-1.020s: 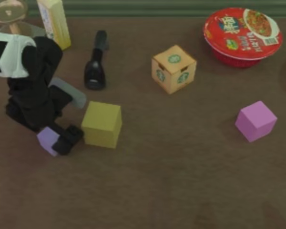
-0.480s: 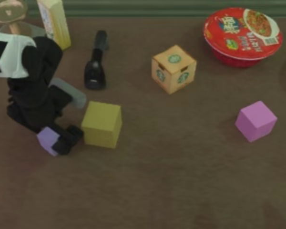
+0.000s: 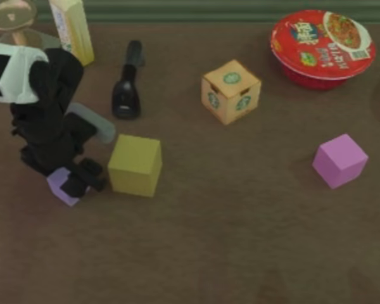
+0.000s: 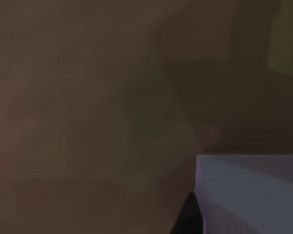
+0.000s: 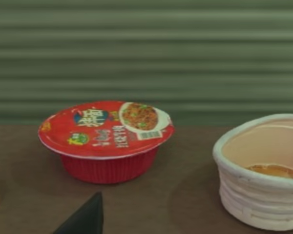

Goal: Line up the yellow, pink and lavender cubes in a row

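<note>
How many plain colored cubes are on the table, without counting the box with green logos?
3. The yellow cube sits left of center. The lavender cube is just left of it, under the left end effector. The pink cube is alone at the right side. None seems hidden.

Mustard yellow cube [image 3: 135,164]; bright pink cube [image 3: 339,160]; pale purple cube [image 3: 62,186]; orange-tan box [image 3: 230,91] with round green logos; red bowl [image 3: 322,45] with printed lid; black scanner [image 3: 126,82]; brown table [image 3: 240,240]; black left gripper [image 3: 73,180].

No lettering is legible — the red bowl [image 3: 322,45] lid carries unreadable print, the orange-tan box [image 3: 231,91] round green logos.
</note>
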`<move>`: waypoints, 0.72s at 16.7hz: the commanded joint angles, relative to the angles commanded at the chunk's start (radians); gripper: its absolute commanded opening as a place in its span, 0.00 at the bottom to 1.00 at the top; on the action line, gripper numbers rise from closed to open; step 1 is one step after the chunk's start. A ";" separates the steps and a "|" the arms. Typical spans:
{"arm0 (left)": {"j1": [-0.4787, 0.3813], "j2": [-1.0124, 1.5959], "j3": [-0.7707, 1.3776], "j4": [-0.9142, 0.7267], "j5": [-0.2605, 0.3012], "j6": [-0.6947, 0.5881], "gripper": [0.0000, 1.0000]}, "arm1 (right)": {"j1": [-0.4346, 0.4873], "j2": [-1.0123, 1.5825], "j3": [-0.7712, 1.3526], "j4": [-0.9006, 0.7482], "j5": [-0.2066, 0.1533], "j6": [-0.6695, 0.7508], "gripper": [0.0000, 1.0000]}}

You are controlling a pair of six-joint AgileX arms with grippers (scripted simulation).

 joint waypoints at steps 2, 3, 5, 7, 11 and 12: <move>0.000 0.000 0.000 0.000 0.000 0.000 0.00 | 0.000 0.000 0.000 0.000 0.000 0.000 1.00; 0.000 0.000 0.000 0.000 0.000 0.000 0.00 | 0.000 0.000 0.000 0.000 0.000 0.000 1.00; 0.000 0.000 0.000 0.000 0.000 0.000 0.00 | 0.000 0.000 0.000 0.000 0.000 0.000 1.00; 0.000 0.000 0.000 0.000 0.000 0.000 0.00 | 0.000 0.000 0.000 0.000 0.000 0.000 1.00; 0.006 -0.052 0.042 -0.063 0.013 -0.010 0.00 | 0.000 0.000 0.000 0.000 0.000 0.000 1.00; 0.010 -0.064 0.062 -0.097 0.013 -0.012 0.00 | 0.000 0.000 0.000 0.000 0.000 0.000 1.00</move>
